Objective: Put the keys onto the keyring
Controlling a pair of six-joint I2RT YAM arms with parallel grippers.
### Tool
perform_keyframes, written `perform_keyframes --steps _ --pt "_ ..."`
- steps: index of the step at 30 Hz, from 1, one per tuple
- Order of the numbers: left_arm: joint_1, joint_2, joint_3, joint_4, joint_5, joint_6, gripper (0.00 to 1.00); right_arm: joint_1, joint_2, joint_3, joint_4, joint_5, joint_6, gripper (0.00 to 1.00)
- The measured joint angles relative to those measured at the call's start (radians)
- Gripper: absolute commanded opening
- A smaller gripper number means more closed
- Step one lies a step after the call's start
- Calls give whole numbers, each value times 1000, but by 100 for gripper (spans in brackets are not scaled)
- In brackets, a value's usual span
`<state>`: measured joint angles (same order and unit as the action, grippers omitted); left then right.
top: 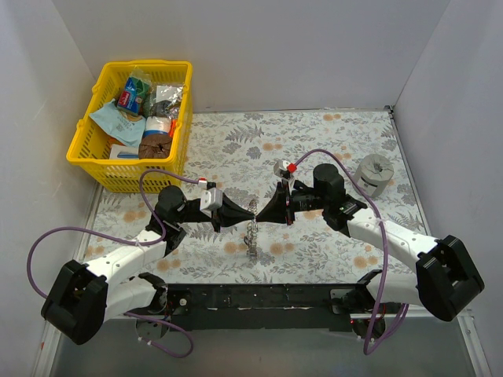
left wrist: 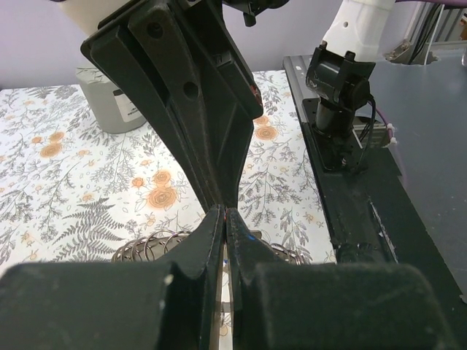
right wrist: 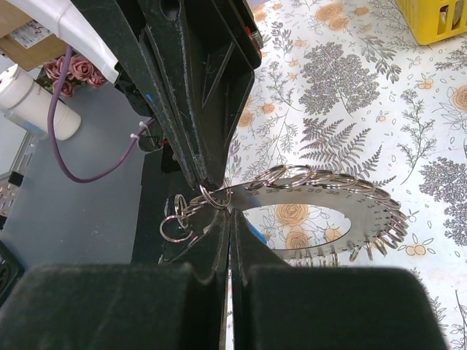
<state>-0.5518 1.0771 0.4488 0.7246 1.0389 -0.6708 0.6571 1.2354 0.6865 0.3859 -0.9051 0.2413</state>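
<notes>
Seen from the left wrist, the left gripper fills the bottom of the frame, its two black fingers pressed together with only a thin seam between them. Directly opposite, the right gripper reaches down from the top, its black fingers tapering to a closed point that meets the left tips. Silvery wire loops of the keyring show on either side of the joined tips, well above a white floral tablecloth. A grey cylinder stands at upper left. At right, the right arm's base sits on a black mounting plate.
</notes>
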Motion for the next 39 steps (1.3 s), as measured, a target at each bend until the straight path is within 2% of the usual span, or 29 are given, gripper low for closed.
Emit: perform_keyframes --steps 5,9,17,19,20,26,33,39 --pt "0 0 -2 10 2 -2 0 1 1 0 4 -4 -3 8" --pt "0 0 -3 18 6 -9 0 6 7 0 6 -7 -11 24" --pt "-2 -10 -3 31 24 -5 0 12 -38 -19 -33 42 -76 44" --pt "-2 -16 -3 31 24 0 0 12 -75 -33 -43 57 -99 79" --pt "-2 -21 -3 31 24 2 0 12 -93 -40 -46 65 -106 81" --pt "-2 -40 -3 30 24 10 0 12 -185 -76 -41 77 -148 76" --pt "-2 -39 -3 30 25 11 0 12 -208 -83 16 61 -120 42" --pt "-2 -39 -3 30 28 11 0 16 -176 -83 116 19 -48 32"
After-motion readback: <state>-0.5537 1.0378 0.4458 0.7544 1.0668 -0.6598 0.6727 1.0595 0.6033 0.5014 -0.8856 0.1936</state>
